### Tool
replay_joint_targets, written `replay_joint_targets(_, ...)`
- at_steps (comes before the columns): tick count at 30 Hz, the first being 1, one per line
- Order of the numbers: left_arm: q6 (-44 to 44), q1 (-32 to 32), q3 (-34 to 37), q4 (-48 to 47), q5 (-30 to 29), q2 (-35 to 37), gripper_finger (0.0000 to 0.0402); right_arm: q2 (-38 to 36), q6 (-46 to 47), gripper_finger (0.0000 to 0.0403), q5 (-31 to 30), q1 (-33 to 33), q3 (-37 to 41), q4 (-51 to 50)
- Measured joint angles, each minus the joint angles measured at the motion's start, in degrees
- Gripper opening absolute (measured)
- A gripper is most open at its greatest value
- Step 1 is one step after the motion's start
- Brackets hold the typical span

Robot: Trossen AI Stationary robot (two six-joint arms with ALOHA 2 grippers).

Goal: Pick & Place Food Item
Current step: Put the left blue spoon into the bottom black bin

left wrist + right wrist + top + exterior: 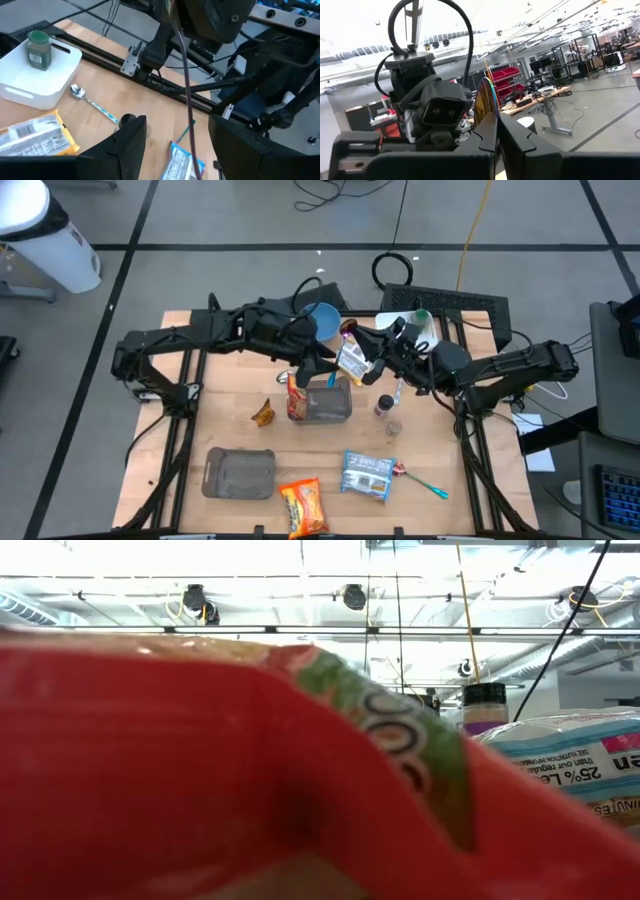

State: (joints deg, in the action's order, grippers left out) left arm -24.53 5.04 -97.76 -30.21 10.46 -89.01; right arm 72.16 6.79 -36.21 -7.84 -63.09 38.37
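Note:
A brown and purple snack bag (351, 361) hangs in the air over the table's middle, above a dark mesh basket (328, 402). My right gripper (369, 362) comes from the table's right and is shut on the bag. In the right wrist view the bag (485, 100) stands edge-on, rising from the gripper (497, 120). My left gripper (318, 368) hovers just left of the bag. It is open, and the left wrist view shows the bag's thin edge between its fingers (176, 122). My right gripper pinches the snack bag between its two fingers at one edge (488, 116). The fingers come from the table's right, slanting a little upward. The thin bag sticks out past the fingertips and is lifted clear of the basket and the table.
A red bag (295, 395) stands at the basket's left end. A blue cup (322, 320) and a white bin (30, 82) with a green-lidded jar (39, 49) sit far back. Near the front lie a grey tray (240, 473), an orange bag (303, 505), a blue packet (368, 475) and a spoon (425, 483).

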Motion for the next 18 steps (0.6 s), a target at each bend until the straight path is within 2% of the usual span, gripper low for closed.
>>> replay_joint_targets(4, -0.11, 0.02, -0.04, 0.19, -0.24, -0.47, 0.022, -0.02, -0.03, 0.0, -0.02, 0.0, 0.0, 0.02)
replay_joint_targets(6, -0.16, 0.02, 0.0, -0.1, -0.15, -0.66, 0.0204, 0.0, -0.03, 0.0, -0.02, 0.0, 0.0, 0.0)
replay_joint_targets(10, -0.61, 0.0, 0.0, -0.14, 0.35, -1.12, 0.0142, -0.02, -0.16, 0.0, -0.02, 0.0, 0.0, 0.06)
replay_joint_targets(16, 0.72, -0.03, -0.02, 0.25, 1.07, -1.44, 0.0025, 0.0, -0.44, 0.0, -0.22, 0.0, 0.0, -0.15)
replay_joint_targets(18, 1.19, 0.02, -0.02, 0.28, 1.59, -1.45, 0.0012, 0.0, -0.56, 0.0, -0.01, 0.0, 0.0, 0.02)
